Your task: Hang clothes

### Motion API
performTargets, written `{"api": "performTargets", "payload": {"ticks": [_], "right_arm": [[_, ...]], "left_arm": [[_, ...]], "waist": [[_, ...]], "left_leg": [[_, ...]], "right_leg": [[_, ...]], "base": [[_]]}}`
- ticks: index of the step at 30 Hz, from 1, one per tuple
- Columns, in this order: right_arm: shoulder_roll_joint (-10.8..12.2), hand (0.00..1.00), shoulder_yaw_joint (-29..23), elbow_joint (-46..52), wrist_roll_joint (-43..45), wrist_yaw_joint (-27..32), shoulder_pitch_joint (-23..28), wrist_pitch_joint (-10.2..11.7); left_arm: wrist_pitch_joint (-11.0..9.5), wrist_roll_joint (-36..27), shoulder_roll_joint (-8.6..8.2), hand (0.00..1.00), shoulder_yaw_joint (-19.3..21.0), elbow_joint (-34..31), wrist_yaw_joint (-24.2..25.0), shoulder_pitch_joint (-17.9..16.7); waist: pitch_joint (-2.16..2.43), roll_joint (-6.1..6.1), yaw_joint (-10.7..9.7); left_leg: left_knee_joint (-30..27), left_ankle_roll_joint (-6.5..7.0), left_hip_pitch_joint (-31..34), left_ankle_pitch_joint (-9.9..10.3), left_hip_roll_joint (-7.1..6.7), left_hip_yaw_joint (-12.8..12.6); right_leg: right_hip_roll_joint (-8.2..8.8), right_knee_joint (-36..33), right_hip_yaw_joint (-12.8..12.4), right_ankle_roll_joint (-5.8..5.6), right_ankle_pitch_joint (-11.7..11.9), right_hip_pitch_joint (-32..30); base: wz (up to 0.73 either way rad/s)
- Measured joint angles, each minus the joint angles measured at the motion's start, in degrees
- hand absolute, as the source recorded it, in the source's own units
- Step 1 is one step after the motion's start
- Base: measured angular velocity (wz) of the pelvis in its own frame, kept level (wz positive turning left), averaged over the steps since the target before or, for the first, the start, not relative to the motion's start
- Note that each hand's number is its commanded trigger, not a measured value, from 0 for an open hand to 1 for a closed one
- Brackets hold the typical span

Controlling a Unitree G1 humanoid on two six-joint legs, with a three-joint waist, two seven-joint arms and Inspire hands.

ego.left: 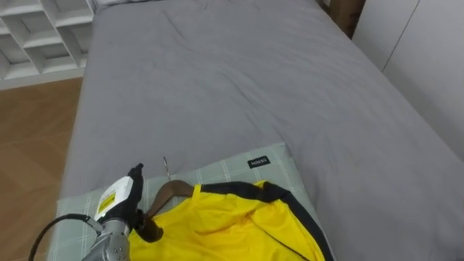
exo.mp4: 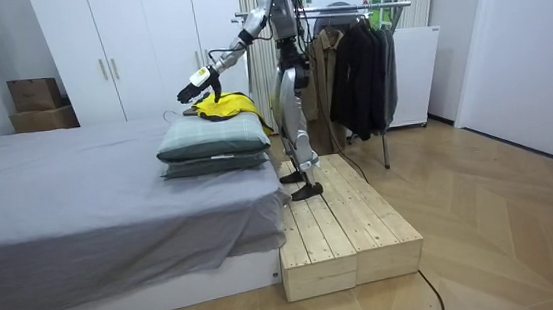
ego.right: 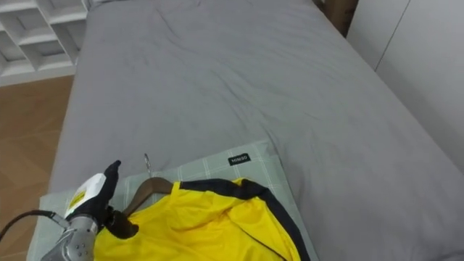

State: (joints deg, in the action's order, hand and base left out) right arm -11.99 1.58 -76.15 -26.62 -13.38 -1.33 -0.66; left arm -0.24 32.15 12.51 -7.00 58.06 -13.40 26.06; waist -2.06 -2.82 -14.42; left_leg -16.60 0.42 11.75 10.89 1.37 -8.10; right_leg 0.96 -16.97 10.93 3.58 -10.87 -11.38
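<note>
Hanger [ego.left: 170, 192] not yet gripped by left hand [ego.left: 119, 210] at bottom left, fingers open round its near end.
It's wooden, metal hook pointing up-frame, tucked in the neck of a yellow shirt [ego.left: 225, 228]. Both lie on a checked pillow [ego.left: 217, 170], the top one of a stack on the grey bed [ego.left: 254, 87]. White cubby shelf [ego.left: 36, 36] sits upper left. In the room view the robot stands on a wooden platform [exo.mp4: 337, 220] by the bed, with a clothes rack [exo.mp4: 359, 7] holding dark coats [exo.mp4: 359, 67] just behind it.
</note>
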Motion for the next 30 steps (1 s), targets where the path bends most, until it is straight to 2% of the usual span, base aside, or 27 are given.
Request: {"api": "performTargets", "payload": {"ticks": [4,7,10,15,16,19,30], "right_arm": [[0.0,0.0,0.6,0.0,-0.1,0.1,-1.7,0.1],[0.0,0.0,1.3,0.0,-0.1,0.2,-3.2,0.1],[0.1,0.0,2.3,0.1,-0.6,0.3,-4.4,0.1],[0.3,0.0,4.0,0.3,-0.5,1.0,-5.6,0.1],[0.4,0.0,4.0,0.2,-0.5,1.3,-5.7,0.1],[0.6,0.0,4.4,0.2,-0.6,2.0,-6.0,0.2],[0.6,0.0,6.7,0.3,-2.3,2.0,-5.9,0.6]], "left_arm": [[-0.4,-0.1,0.02,0.0,0.0,3.9,0.0,1.5],[-0.5,-1.7,0.03,0.0,-0.1,6.6,0.3,2.7],[-0.5,-4.4,0.01,0.0,-0.2,7.8,0.7,2.9],[-0.5,-4.7,-0.01,0.0,-0.2,9.6,0.7,3.2],[-0.6,-4.8,0.0,0.0,-0.2,9.9,0.7,3.2],[-0.7,-5.7,0.01,0.0,-0.2,10.7,0.7,3.3],[-1.3,-5.7,0.1,0.0,0.0,11.5,0.7,4.2]], "waist": [[-0.1,0.08,0.0],[-0.39,0.05,0.0],[-0.58,0.06,-0.1],[-0.75,0.3,-0.2],[-0.95,0.46,-0.2],[-1.13,0.56,-0.1],[-1.25,0.65,0.0]], "left_leg": [[-1.2,0.0,1.6,0.0,0.01,0.0],[-2.3,0.01,3.1,0.0,0.0,0.0],[-3.0,0.01,4.2,0.0,0.01,0.1],[-3.8,0.29,5.7,-0.2,0.08,0.2],[-4.2,0.29,5.9,-0.2,0.12,0.2],[-5.1,0.28,7.0,-0.2,0.31,0.2],[-5.8,0.28,8.8,-0.2,0.36,0.1]], "right_leg": [[0.21,-1.2,0.0,0.05,-0.1,-1.6],[0.51,-2.9,0.0,0.26,-0.3,-3.6],[0.65,-3.8,0.1,0.42,-0.5,-4.7],[0.62,-4.3,0.2,0.71,-1.2,-5.8],[0.63,-4.8,0.2,0.83,-1.3,-6.1],[0.58,-4.8,0.5,1.0,-1.4,-6.9],[0.93,-7.0,0.7,1.39,-1.7,-9.2]], "base": [[0.02],[0.0],[0.03],[0.02],[0.05],[0.05],[0.01]]}}
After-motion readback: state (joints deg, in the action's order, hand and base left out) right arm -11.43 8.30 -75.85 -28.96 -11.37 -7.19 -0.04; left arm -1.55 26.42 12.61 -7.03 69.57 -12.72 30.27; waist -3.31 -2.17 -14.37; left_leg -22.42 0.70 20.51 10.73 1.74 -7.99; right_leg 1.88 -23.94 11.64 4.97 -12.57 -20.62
